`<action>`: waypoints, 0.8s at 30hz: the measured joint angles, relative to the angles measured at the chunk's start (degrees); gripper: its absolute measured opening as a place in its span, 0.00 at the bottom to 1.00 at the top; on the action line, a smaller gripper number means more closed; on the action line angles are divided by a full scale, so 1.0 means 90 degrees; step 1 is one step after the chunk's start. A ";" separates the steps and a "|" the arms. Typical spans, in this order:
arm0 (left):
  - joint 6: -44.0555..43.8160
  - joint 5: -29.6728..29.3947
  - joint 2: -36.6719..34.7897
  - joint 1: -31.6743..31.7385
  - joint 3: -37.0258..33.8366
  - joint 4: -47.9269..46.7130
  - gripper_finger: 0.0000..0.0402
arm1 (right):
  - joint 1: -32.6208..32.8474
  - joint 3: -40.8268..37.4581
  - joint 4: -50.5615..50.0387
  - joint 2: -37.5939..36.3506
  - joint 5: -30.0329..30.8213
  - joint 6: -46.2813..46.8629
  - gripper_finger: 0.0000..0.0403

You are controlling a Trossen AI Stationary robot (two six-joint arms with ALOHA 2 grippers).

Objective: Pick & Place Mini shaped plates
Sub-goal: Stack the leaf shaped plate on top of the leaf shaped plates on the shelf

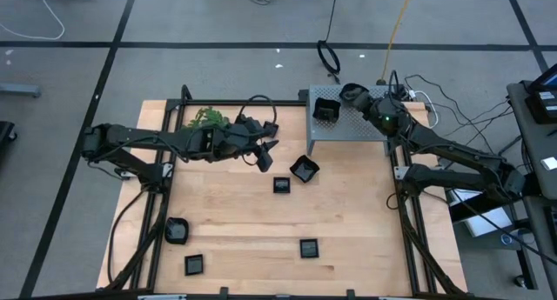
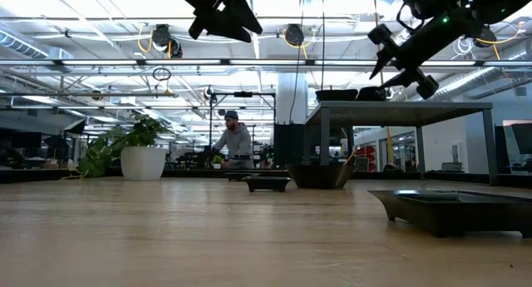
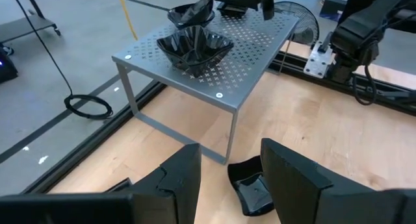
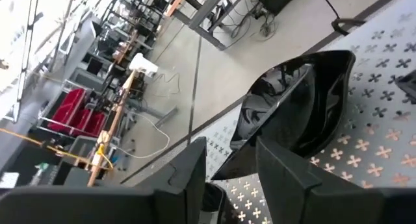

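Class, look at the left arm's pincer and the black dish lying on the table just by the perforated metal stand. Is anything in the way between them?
Nothing visible is. The left pincer hangs open above the table, and the black dish shows in the gap between its fingers, beside the perforated metal stand. Another black dish lies close by.

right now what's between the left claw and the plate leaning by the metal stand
Nothing: in the high view, only bare wood separates the left claw from the leaning plate beside the perforated metal stand.

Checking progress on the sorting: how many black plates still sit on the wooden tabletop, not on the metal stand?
6: one beside the stand's front edge, one just left of it, one front centre, two front left, one at the back by the left gripper. Arms may hide more.
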 joint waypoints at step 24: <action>-0.0045 -0.0038 0.0000 -0.0150 0.0000 0.0007 0.41 | 0.0011 0.0066 -0.0178 -0.1101 -0.1095 -0.7862 0.25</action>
